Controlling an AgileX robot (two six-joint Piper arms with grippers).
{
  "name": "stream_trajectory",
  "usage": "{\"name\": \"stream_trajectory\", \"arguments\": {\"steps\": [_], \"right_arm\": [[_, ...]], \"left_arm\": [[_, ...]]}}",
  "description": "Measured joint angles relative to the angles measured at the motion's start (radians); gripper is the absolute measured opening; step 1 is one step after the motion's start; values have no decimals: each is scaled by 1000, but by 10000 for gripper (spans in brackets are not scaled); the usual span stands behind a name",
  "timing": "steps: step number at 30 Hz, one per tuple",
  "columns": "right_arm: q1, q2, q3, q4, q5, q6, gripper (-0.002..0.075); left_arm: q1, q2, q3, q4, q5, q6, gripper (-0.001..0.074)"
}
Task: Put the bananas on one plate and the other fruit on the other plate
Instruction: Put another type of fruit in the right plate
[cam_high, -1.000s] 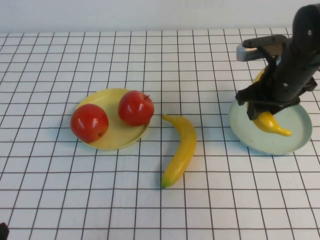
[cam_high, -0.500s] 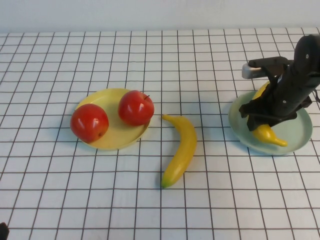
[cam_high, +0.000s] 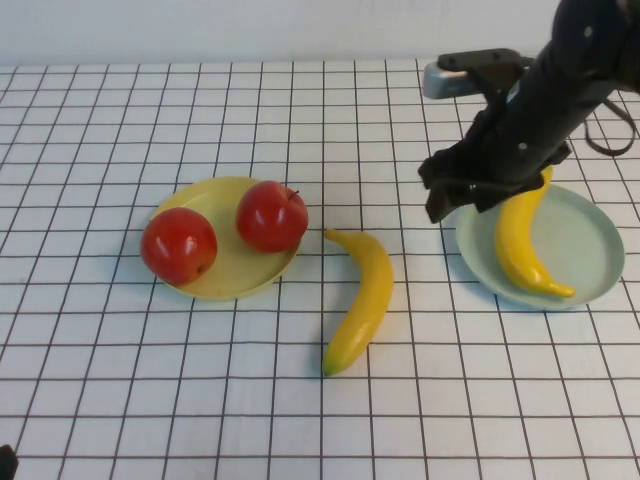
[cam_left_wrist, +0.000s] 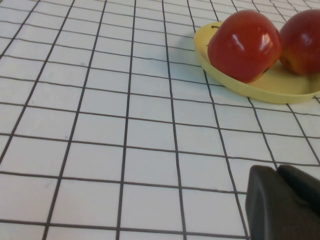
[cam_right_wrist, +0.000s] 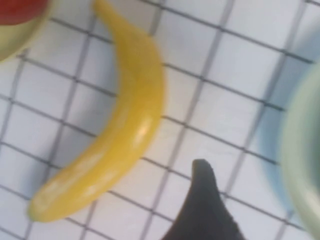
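One banana (cam_high: 520, 245) lies on the blue-green plate (cam_high: 590, 245) at the right. The other banana (cam_high: 362, 300) lies on the cloth in the middle; it also shows in the right wrist view (cam_right_wrist: 120, 130). Two red apples (cam_high: 178, 245) (cam_high: 271, 215) sit on the yellow plate (cam_high: 235, 275) at the left. My right gripper (cam_high: 455, 200) is open and empty, raised over the blue-green plate's left rim, apart from both bananas. My left gripper (cam_left_wrist: 277, 172) is shut and empty, low at the near left of the table, short of the yellow plate (cam_left_wrist: 260, 90).
A white cloth with a black grid covers the table. The right arm and its cable reach in over the back right, above the blue-green plate. A white wall stands behind the table's far edge.
My right gripper let go of the banana, which now lies flat on the blue-green plate. The gripper rose and moved left, toward the table's middle. The left arm has not moved.
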Motion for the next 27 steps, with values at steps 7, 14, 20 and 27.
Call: {"name": "stream_trajectory", "arguments": {"steps": [7,14,20,27], "right_arm": [[146,36,-2,-21,-16,129,442],[221,128,-4,-55,-32,232,442],[236,171,-6,-74,-34,303,442],[237,189,-14,-67,-56,353,438]], "left_arm": [[0,0,0,0,0,0,-4],[0,0,0,0,0,0,-4],[0,0,0,0,0,0,-4],[0,0,0,0,0,0,-4]]}}
